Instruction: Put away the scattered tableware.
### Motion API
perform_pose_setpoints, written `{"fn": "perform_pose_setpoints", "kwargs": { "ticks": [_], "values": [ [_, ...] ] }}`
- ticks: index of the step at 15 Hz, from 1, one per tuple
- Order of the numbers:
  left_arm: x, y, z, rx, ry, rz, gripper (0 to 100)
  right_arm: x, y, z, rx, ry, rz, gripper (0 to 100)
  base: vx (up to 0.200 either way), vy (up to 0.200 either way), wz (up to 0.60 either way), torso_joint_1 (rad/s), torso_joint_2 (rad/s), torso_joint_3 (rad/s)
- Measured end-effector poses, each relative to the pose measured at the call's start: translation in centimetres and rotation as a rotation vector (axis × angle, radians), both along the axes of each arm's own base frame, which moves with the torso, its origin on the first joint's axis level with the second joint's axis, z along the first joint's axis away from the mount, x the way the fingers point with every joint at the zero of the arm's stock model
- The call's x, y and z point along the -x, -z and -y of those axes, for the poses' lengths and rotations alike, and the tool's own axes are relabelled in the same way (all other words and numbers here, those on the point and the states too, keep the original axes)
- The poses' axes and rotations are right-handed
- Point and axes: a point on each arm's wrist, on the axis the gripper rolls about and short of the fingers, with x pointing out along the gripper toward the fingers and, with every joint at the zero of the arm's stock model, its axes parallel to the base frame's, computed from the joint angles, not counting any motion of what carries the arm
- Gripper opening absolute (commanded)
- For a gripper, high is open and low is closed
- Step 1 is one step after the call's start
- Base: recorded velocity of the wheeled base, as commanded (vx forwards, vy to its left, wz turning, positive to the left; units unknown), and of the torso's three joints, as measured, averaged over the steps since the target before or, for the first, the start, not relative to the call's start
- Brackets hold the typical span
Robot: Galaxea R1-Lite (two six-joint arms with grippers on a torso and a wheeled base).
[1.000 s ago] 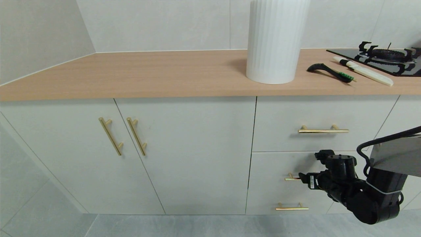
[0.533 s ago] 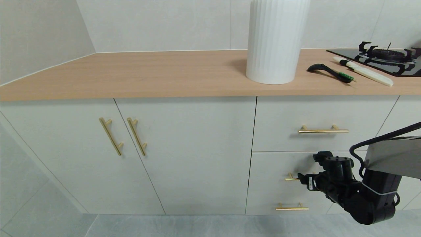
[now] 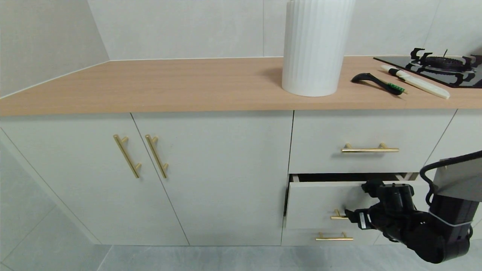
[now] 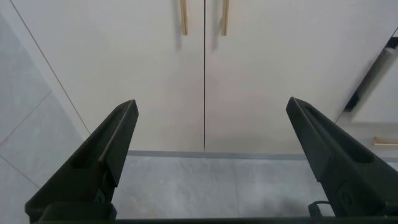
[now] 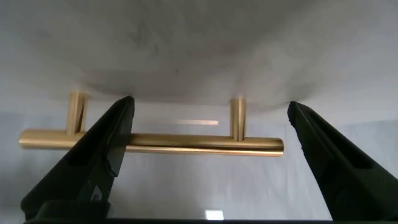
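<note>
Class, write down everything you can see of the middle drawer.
The middle drawer has a flat, pale grey front and a brass-coloured bar handle on two posts. It stands partly open, front upright, with a dark gap above it. It sits between the top drawer and bottom drawer, under the counter. The right gripper, fingers apart, is at the handle; contact is unclear.

— Where's the right arm (image 3: 433,229)?
— Low on the robot's right, bent at the elbow, with the wrist turned across toward the left. The right gripper (image 3: 348,217) leads, tilted steeply down.
— Jaws?
— Spread wide (the wrist view has one dark finger at each side).
— And the left gripper (image 4: 211,102)?
— Its fingers (image 4: 102,158) stand just as far apart, pointing forward and slightly down.
</note>
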Motion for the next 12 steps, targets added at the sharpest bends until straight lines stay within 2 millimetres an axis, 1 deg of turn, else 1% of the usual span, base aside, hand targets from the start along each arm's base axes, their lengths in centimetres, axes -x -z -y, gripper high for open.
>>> {"fn": "perform_pose_setpoints", "kwargs": {
  "ticks": [2, 4, 6, 8, 9, 10, 11, 12],
  "values": [
    [0.0, 0.0, 0.0, 0.0, 0.0, 0.001, 100, 1.8, -2.1, -0.4, -0.011, -0.066, -0.085, 100, 0.0, 0.0, 0.0, 0.0, 0.0, 0.0],
    [0.0, 0.0, 0.0, 0.0, 0.0, 0.0, 100, 3.8, -5.9, -0.6, -0.032, -0.12, -0.139, 100, 0.0, 0.0, 0.0, 0.0, 0.0, 0.0],
    [0.0, 0.0, 0.0, 0.0, 0.0, 0.0, 100, 5.6, -10.2, -0.8, -0.062, -0.154, -0.12, 100, 0.0, 0.0, 0.0, 0.0, 0.0, 0.0],
    [0.0, 0.0, 0.0, 0.0, 0.0, 0.0, 100, 6.4, -13.8, -1.1, -0.123, -0.152, -0.019, 100, 0.0, 0.0, 0.0, 0.0, 0.0, 0.0],
    [0.0, 0.0, 0.0, 0.0, 0.0, 0.0, 100, 6.5, -14.8, -1.1, -0.134, -0.148, 0.035, 100, 0.0, 0.0, 0.0, 0.0, 0.0, 0.0],
    [0.0, 0.0, 0.0, 0.0, 0.0, 0.0, 100, 6.3, -15.3, -1.2, -0.13, -0.131, 0.082, 100, 0.0, 0.0, 0.0, 0.0, 0.0, 0.0],
    [0.0, 0.0, 0.0, 0.0, 0.0, 0.0, 100, 6.0, -15.5, -1.2, -0.121, -0.109, 0.117, 100, 0.0, 0.0, 0.0, 0.0, 0.0, 0.0],
    [0.0, 0.0, 0.0, 0.0, 0.0, 0.0, 100, 5.5, -15.2, -1.3, -0.106, -0.084, 0.137, 100, 0.0, 0.0, 0.0, 0.0, 0.0, 0.0]
  ]
}}
